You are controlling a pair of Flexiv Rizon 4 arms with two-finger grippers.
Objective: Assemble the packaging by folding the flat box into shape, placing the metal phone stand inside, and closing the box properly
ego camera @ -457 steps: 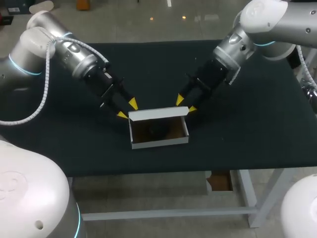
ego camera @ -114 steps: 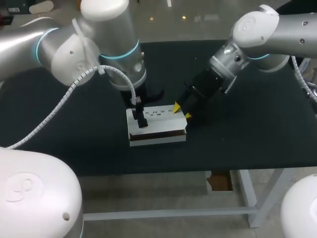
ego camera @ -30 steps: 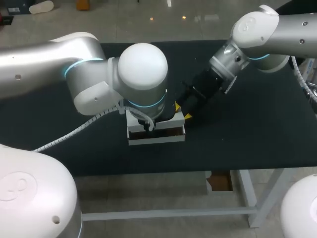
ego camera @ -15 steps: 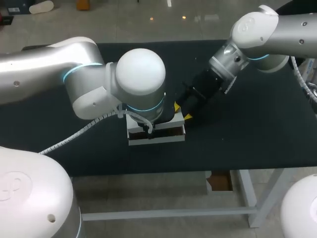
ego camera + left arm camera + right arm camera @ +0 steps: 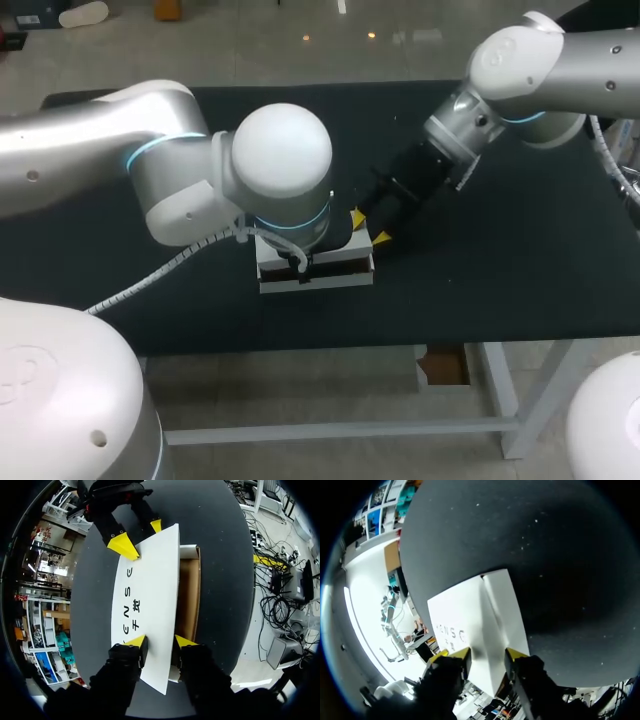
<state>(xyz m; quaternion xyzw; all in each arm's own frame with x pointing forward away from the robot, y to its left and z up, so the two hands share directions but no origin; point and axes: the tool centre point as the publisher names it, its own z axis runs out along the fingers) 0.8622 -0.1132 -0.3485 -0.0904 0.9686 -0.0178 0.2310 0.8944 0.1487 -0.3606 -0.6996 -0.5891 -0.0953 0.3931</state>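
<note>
The white box stands mid-table, its brown inside showing through the gap along the front. Its printed lid slopes down over the opening. My left arm hangs right over the box and hides its own gripper from the head view. The left gripper is partly shut, one fingertip on the lid and the other past the lid's free edge. My right gripper is open astride the box's back right corner. No phone stand shows.
The black table lies bare to the right of the box and behind it. Its front edge runs a short way in front of the box. My right gripper sits at the lid's far end in the left wrist view.
My left arm has shifted slightly to the left and forward over the box. The lid has come down over the opening; the box and the right arm look unchanged.
</note>
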